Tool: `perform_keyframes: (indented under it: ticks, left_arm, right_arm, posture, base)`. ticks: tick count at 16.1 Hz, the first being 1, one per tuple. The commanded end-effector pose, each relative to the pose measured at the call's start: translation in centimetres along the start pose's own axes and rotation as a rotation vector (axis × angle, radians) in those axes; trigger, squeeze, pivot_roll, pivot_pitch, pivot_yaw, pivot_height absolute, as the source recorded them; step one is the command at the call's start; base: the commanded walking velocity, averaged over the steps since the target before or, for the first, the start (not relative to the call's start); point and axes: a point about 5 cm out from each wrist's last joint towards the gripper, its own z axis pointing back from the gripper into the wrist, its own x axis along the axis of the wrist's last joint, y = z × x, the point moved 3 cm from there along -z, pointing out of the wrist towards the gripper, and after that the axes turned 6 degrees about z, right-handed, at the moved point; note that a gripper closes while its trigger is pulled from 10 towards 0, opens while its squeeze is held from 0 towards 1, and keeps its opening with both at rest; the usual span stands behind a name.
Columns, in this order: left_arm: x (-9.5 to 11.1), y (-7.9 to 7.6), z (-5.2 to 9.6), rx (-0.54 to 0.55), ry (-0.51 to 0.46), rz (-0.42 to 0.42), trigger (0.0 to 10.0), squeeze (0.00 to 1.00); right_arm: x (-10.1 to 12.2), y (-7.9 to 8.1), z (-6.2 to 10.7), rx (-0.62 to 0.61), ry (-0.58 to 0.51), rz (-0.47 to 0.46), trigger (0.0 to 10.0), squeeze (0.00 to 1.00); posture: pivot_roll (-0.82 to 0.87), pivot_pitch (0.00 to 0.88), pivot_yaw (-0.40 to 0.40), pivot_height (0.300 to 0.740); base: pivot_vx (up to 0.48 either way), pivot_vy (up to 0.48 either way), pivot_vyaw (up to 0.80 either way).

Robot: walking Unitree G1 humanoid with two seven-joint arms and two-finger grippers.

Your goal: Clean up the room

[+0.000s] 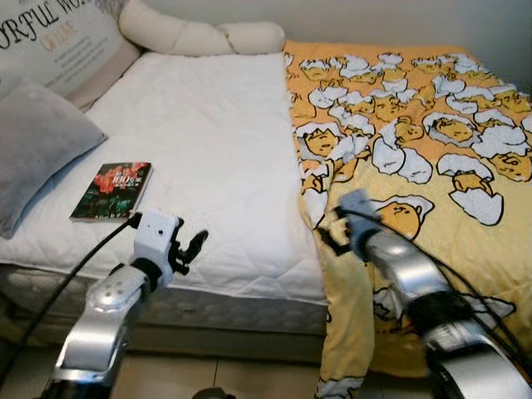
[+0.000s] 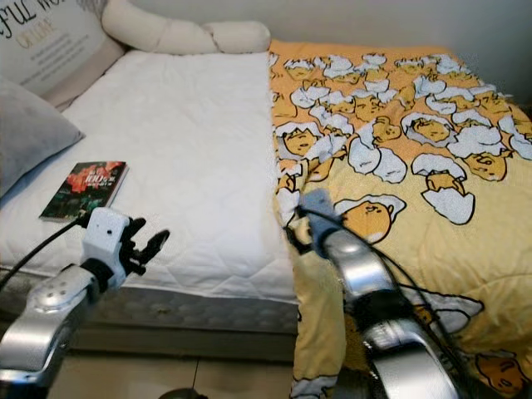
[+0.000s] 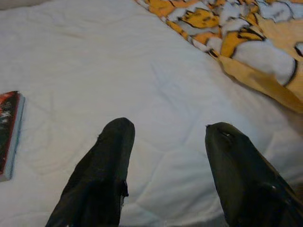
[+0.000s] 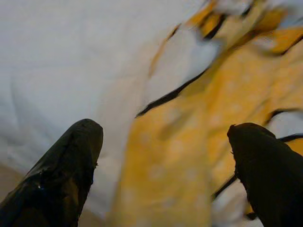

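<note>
A yellow blanket (image 1: 416, 141) printed with egg cartoons covers the right half of the bed and hangs over its front edge. The left half is bare white mattress (image 1: 208, 125). A book (image 1: 112, 189) with a dark red cover lies flat near the mattress's front left. My left gripper (image 1: 193, 248) hovers open just over the front edge, to the right of the book, with nothing between its fingers (image 3: 111, 156). My right gripper (image 4: 165, 127) stands open at the blanket's left border (image 4: 161, 142) near the front of the bed, one finger over white mattress, the other over yellow cloth.
A grey pillow (image 1: 37, 141) rests on the bed's left side. A printed cushion (image 1: 58, 41) and a long cream bolster (image 1: 199, 35) lie against the head end. Below the bed's front edge there is tiled floor (image 1: 208, 374).
</note>
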Motion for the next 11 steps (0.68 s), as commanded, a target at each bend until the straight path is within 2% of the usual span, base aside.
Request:
perform_keyframes:
  ticks: [1, 2, 3, 5, 6, 9, 10, 11]
  left_arm:
    - [0.3, 0.0, 0.1, -0.027, 0.007, -0.014, 10.0, 0.00]
    - [0.4, 0.0, 0.5, -0.056, 0.024, -0.028, 10.0, 0.00]
    - [0.5, -0.3, 0.9, -0.106, 0.042, -0.042, 10.0, 0.00]
    - [0.5, -0.8, 1.5, -0.160, 0.060, -0.052, 10.0, 0.00]
    - [0.4, -1.3, 2.1, -0.200, 0.075, -0.057, 10.0, 0.00]
    - [0.3, -2.1, 3.0, -0.226, 0.095, -0.054, 10.0, 0.00]
    - [0.3, -2.2, 3.3, -0.230, 0.100, -0.048, 10.0, 0.00]
    - [0.3, -2.4, 3.5, -0.231, 0.106, -0.042, 10.0, 0.00]
  right_arm:
    - [-0.5, 0.4, -0.3, 0.009, 0.029, 0.034, 10.0, 1.00]
    - [-1.2, 1.0, -0.8, 0.002, 0.083, 0.118, 10.0, 1.00]
    - [-1.7, 1.3, -1.2, -0.020, 0.118, 0.191, 10.0, 0.00]
    - [-1.9, 1.7, -1.4, -0.034, 0.134, 0.222, 10.0, 0.00]
    - [-2.1, 2.3, -1.6, -0.022, 0.144, 0.249, 10.0, 0.00]
    - [-3.2, 2.2, -1.5, -0.062, 0.191, 0.409, 10.0, 0.00]
    - [-3.4, 2.0, -1.5, -0.084, 0.199, 0.449, 4.9, 0.00]
    - [-3.7, 1.8, -1.4, -0.097, 0.212, 0.449, 0.4, 0.00]
  posture:
    - [0.04, 0.000, 0.022, 0.740]
    - [0.06, 0.000, 0.035, 0.740]
    - [0.07, 0.000, 0.042, 0.740]
    - [0.09, 0.000, 0.047, 0.740]
    - [0.11, 0.000, 0.047, 0.740]
    - [0.14, 0.026, 0.035, 0.740]
    - [0.15, 0.031, 0.030, 0.740]
    - [0.15, 0.033, 0.022, 0.740]
  base:
    - [0.000, 0.000, 0.00]
    - [0.000, 0.000, 0.00]
    - [0.000, 0.000, 0.00]
    - [0.000, 0.000, 0.00]
    - [0.000, 0.000, 0.00]
    - [0.000, 0.000, 0.00]
    - [0.000, 0.000, 0.00]
    - [0.000, 0.000, 0.00]
